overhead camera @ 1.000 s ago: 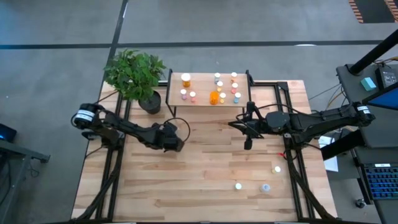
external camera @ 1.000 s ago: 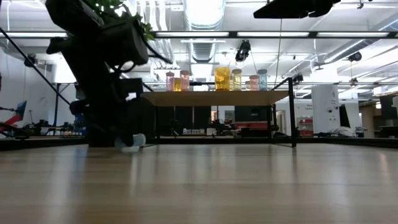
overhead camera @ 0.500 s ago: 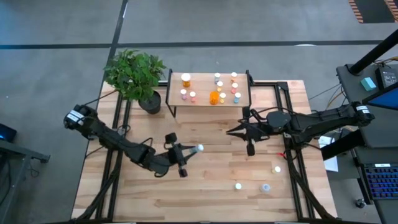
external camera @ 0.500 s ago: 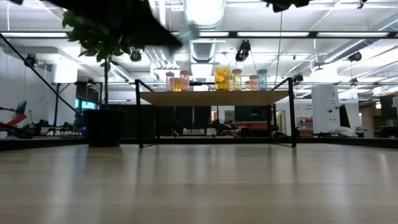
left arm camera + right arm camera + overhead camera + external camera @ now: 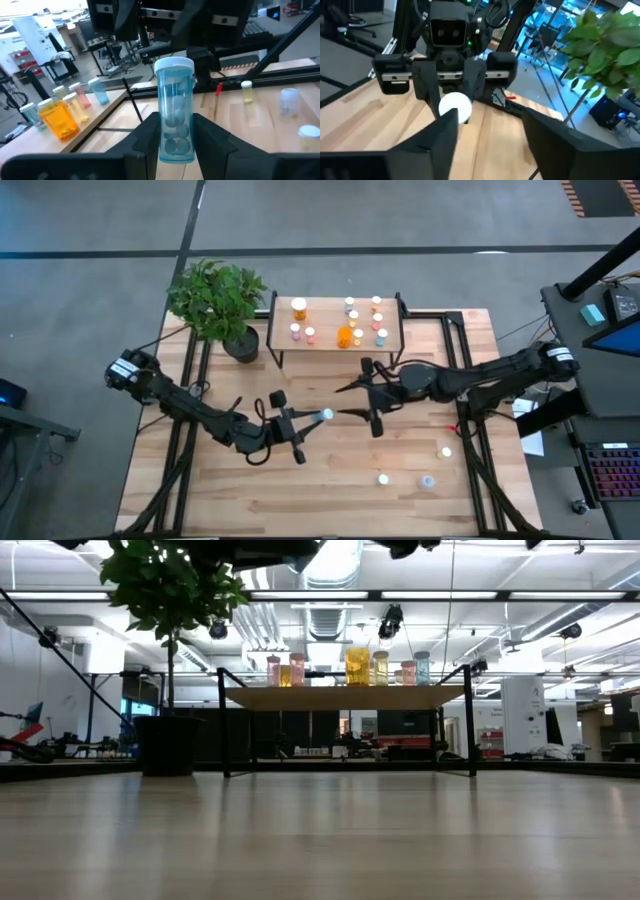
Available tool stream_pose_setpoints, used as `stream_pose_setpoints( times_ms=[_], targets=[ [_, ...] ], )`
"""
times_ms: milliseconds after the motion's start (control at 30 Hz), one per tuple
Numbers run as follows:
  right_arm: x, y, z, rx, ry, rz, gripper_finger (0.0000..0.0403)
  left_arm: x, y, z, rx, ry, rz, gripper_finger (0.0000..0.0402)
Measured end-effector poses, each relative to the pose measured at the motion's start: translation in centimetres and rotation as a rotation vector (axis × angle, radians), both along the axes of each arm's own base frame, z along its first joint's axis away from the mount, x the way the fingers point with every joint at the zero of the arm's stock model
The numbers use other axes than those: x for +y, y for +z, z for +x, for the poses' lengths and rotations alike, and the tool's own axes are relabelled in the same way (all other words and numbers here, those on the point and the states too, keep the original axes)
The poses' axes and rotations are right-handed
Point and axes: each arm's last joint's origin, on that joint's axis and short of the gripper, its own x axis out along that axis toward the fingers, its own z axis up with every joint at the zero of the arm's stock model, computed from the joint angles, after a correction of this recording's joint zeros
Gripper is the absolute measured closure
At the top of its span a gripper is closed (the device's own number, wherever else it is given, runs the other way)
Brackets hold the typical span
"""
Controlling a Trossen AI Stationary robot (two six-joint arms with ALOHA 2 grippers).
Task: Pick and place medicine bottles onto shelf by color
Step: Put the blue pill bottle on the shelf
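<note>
Over mid-counter, the left gripper (image 5: 305, 423) is clamping a blue medicine bottle (image 5: 174, 110) (pale cap toward 3 o'clock). The right gripper (image 5: 352, 399), jaws spread wide, is facing it. The shelf (image 5: 336, 306) sits at 12 o'clock.

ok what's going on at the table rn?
Looks like a handover mid-table. The left gripper holds a blue medicine bottle up off the table, cap toward the right arm. The right gripper is open and lined up facing that cap. The shelf already carries about ten bottles; three more bottles sit on the table near the right arm.
</note>
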Motion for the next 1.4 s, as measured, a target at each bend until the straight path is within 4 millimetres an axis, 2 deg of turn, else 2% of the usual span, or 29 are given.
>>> stream_pose_setpoints(
  times_ms=[200, 400, 700, 1167, 1300, 1400],
  targets=[
    [0.2, -0.6, 1.4, 0.070, 0.010, -0.014, 0.0137, 0.2, 0.0, -0.1, 0.002, 0.060, 0.004, 0.0315],
    [0.5, -0.5, 2.6, 0.097, 0.044, 0.017, 0.0129, 0.4, 0.0, 0.0, -0.004, 0.084, 0.002, 0.0315],
    [0.6, -0.7, 4.3, 0.115, 0.037, 0.045, 0.0178, 0.4, 0.0, 0.0, -0.005, 0.083, 0.001, 0.0315],
    [0.6, -0.5, 4.2, 0.109, 0.035, 0.043, 0.0302, 0.4, 0.0, 0.0, -0.004, 0.081, 0.002, 0.0315],
    [0.6, -0.5, 4.2, 0.110, 0.034, 0.043, 0.0306, 0.4, 0.0, 0.0, -0.004, 0.081, 0.001, 0.0315],
    [0.6, -0.5, 4.2, 0.111, 0.034, 0.048, 0.0290, 0.4, 0.0, 0.0, -0.003, 0.080, 0.003, 0.0315]
  ],
)
